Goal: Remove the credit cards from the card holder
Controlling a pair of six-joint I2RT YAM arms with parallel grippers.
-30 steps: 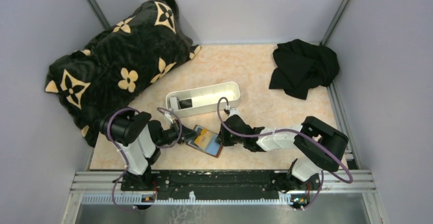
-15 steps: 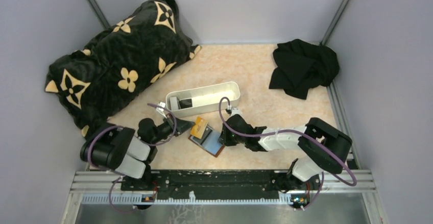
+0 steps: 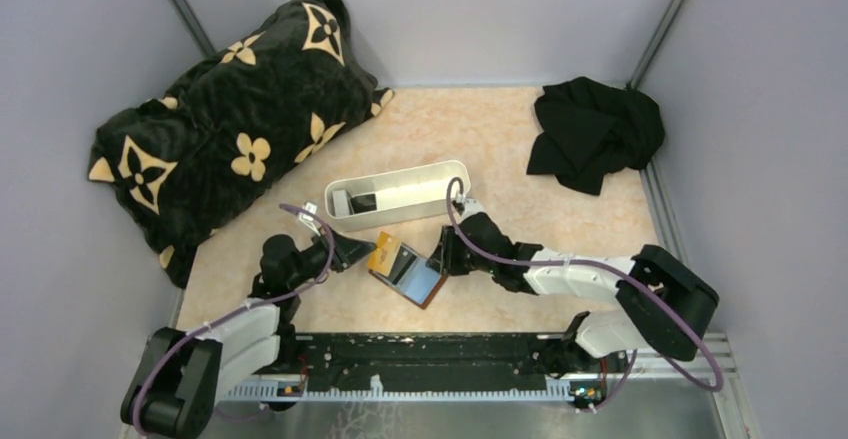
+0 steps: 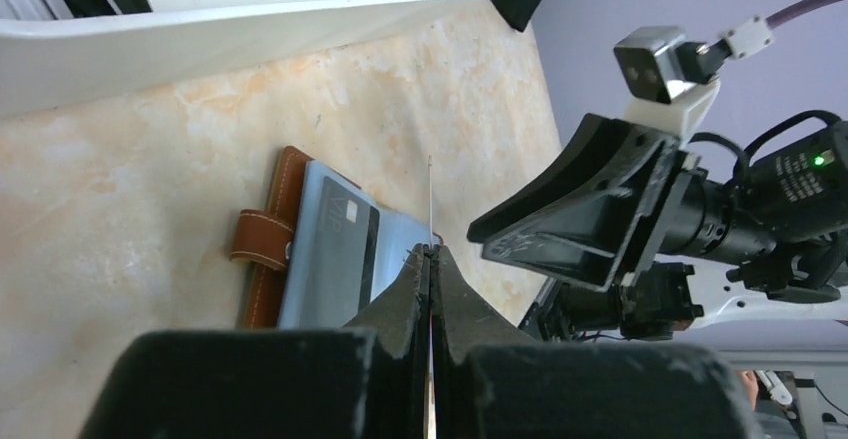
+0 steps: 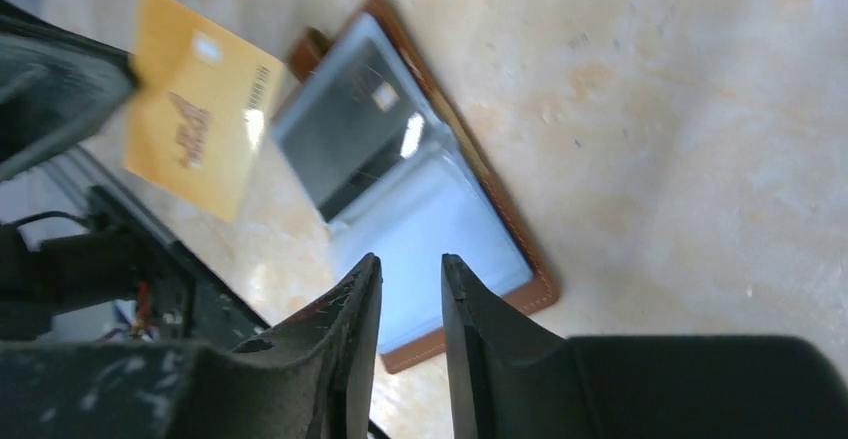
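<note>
The left gripper (image 4: 430, 259) is clamped shut on the edge of an orange card (image 5: 195, 99), held just beside the open brown wallet (image 5: 440, 219), which lies flat on the table (image 3: 520, 149). The right gripper (image 5: 410, 264) hovers over the wallet, jaws slightly apart and empty. A grey card (image 5: 350, 129) is tucked in a pocket. It looks thin, stiff and slick, likely best pinched by its exposed edge.

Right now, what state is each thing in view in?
left gripper: shut on orange credit card, held clear of card holder
right gripper: slightly open, empty, above card holder
card holder: open flat, grey credit card in its pocket
white tray: upright, dark items inside
</note>
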